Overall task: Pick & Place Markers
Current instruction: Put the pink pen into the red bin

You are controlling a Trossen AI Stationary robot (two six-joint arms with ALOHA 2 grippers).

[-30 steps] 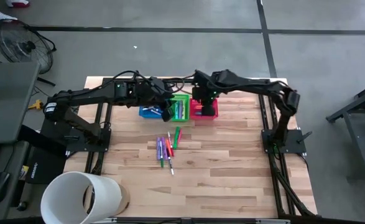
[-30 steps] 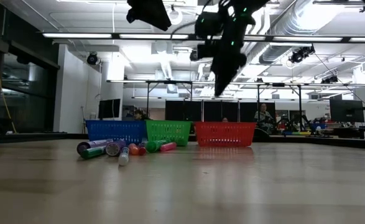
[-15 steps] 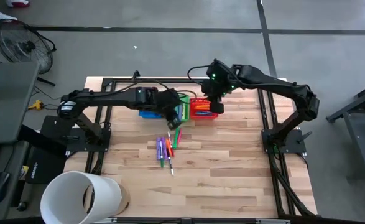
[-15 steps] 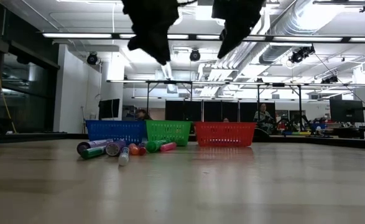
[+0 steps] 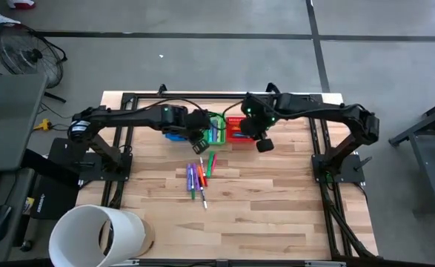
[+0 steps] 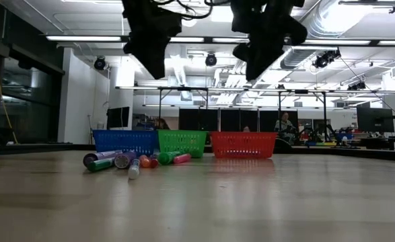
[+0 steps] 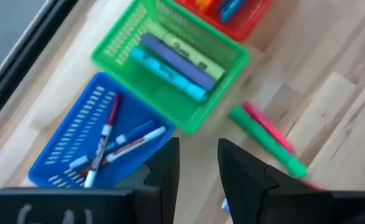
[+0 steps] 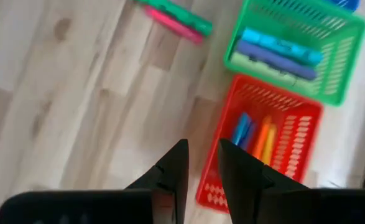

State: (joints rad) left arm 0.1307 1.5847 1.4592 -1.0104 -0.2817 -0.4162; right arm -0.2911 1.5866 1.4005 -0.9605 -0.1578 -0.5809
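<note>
Several markers (image 5: 197, 176) lie loose in a cluster on the wooden table's middle, also seen in the low view (image 6: 126, 161). A green marker (image 7: 266, 140) and a pink one lie nearest the baskets. A blue basket (image 5: 174, 134), a green basket (image 5: 217, 127) and a red basket (image 5: 236, 132) stand in a row at the far side, each with markers inside. My left gripper (image 5: 200, 146) hangs open, high above the table between the baskets and the cluster, pointing steeply down. My right gripper (image 5: 263, 145) hangs open by a narrow gap, high up, just near and right of the red basket (image 8: 257, 143).
A large white cylinder (image 5: 98, 236) stands at the table's near left corner. Black frame rails (image 5: 121, 159) run along both sides of the table. Bare wood stretches to the right of the marker cluster and toward the near edge.
My left gripper has come down from high over the baskets and tipped more steeply down. My right gripper has risen from over the red basket, moved toward the table's near right, and rolled. Neither gripper's finger gap has changed.
</note>
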